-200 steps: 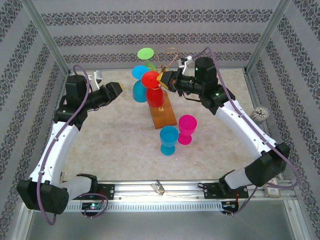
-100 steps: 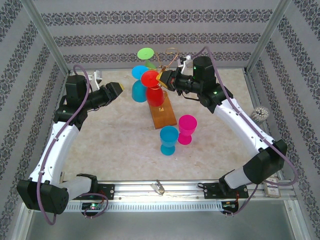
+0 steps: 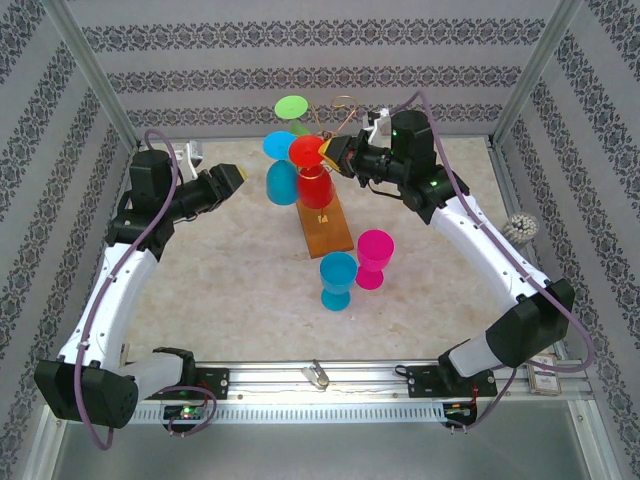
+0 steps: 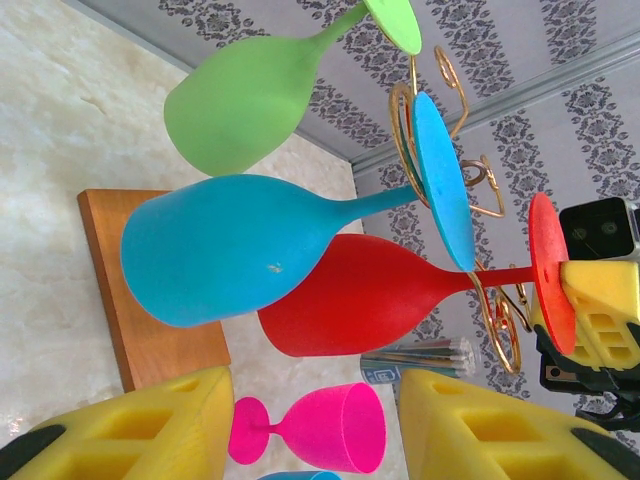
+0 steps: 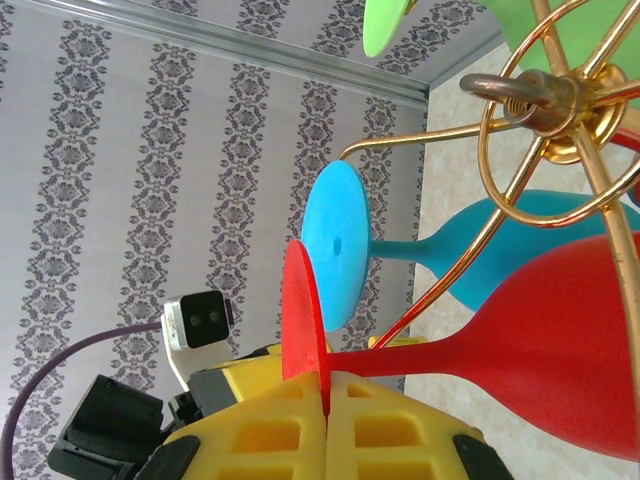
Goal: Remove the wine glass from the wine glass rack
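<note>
**Right jaws clamped on the red glass's foot at the rack**

The right wrist view gives what the top view cannot. The right jaws are pressed together on the rim of the red wine glass's round foot, and its stem crosses the gold wire of the wine glass rack. From above, a blue glass and a pink glass stand on the surface near the rack's wooden base. The red glass hangs foot up and bowl down, its long axis close to upright. The left jaws stand apart, left of the rack.

right gripper clamped, left gripper spread
</note>
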Motion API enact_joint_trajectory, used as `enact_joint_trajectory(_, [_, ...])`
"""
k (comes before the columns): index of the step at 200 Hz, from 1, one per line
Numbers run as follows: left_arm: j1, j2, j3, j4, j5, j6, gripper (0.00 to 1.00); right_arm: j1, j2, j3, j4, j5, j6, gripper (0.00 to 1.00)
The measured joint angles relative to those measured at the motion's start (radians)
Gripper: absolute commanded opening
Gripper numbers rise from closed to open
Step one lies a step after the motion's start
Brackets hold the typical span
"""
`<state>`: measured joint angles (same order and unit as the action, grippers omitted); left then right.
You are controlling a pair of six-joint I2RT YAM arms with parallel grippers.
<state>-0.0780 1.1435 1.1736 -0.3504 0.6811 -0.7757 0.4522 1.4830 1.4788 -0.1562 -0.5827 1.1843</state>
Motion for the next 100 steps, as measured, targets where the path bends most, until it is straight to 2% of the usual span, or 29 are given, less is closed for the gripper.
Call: enact_joint_trajectory(100, [0.002,0.0,0.0,0.0,0.0,0.0,0.48,-0.032,-0.029,-0.033,0.027,0.02,0.034,0.0])
